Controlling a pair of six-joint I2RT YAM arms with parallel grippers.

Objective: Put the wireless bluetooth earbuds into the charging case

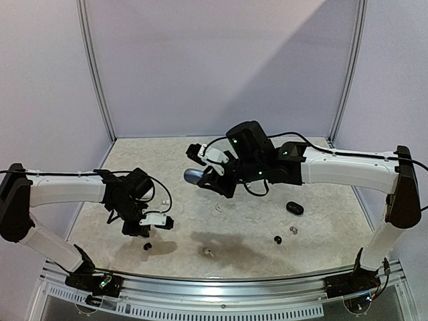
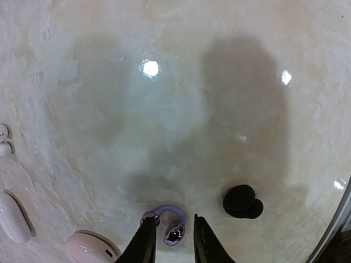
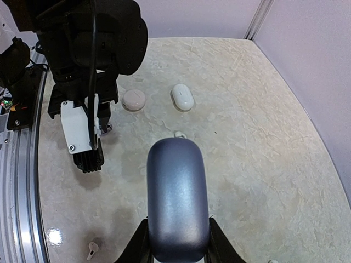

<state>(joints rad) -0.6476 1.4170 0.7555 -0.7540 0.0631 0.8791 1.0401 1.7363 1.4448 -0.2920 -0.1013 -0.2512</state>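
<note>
My left gripper (image 2: 173,220) is open, low over the table, its fingertips either side of a purple ear-hook earbud (image 2: 174,233) that lies on the surface. A black earbud (image 2: 242,201) lies just to its right. In the top view the left gripper (image 1: 140,231) is at the front left, with the black earbud (image 1: 147,247) beside it. My right gripper (image 3: 176,226) is shut on a blue-grey pebble-shaped charging case (image 3: 176,181), closed, held above the table centre (image 1: 192,176). A white earbud (image 3: 178,133) peeks out behind it.
Two white cases (image 3: 134,99) (image 3: 182,96) lie on the left, also in the left wrist view (image 2: 90,246) (image 2: 13,216). A black case (image 1: 294,208) lies on the right. Loose buds: white (image 1: 207,252), white (image 1: 218,208), black (image 1: 277,239), greyish (image 1: 293,231). A metal rail (image 1: 214,284) runs along the front edge.
</note>
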